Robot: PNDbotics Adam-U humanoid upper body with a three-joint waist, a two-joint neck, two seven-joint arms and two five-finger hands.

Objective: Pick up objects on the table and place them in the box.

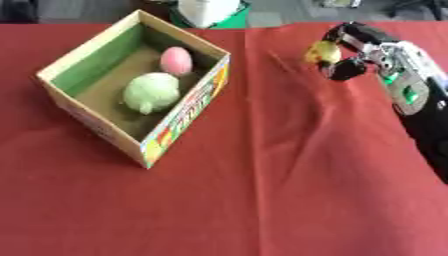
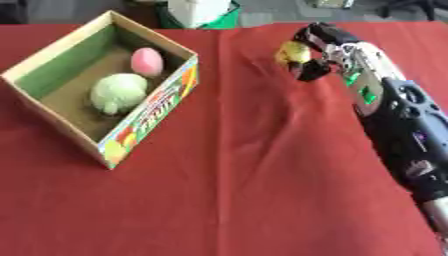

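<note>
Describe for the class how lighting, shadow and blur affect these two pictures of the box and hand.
Left eye view: even, soft light, no glare; the box walls shade its floor beside the green item and pink item. Right eye view: soft throughout; the word FRUIT on the box front is readable, and the right hand curled on a yellow item looks smeared.

box (image 1: pixel 185 116): matt cardboard, printed side | tablecloth (image 1: pixel 262 200): matt red cloth, creased | right hand (image 2: pixel 317 50): black plastic, silver metal

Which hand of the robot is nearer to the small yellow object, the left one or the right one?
Right. The right hand has its fingers curled round the yellow object, to the right of the box. The left hand shows in neither view.
</note>
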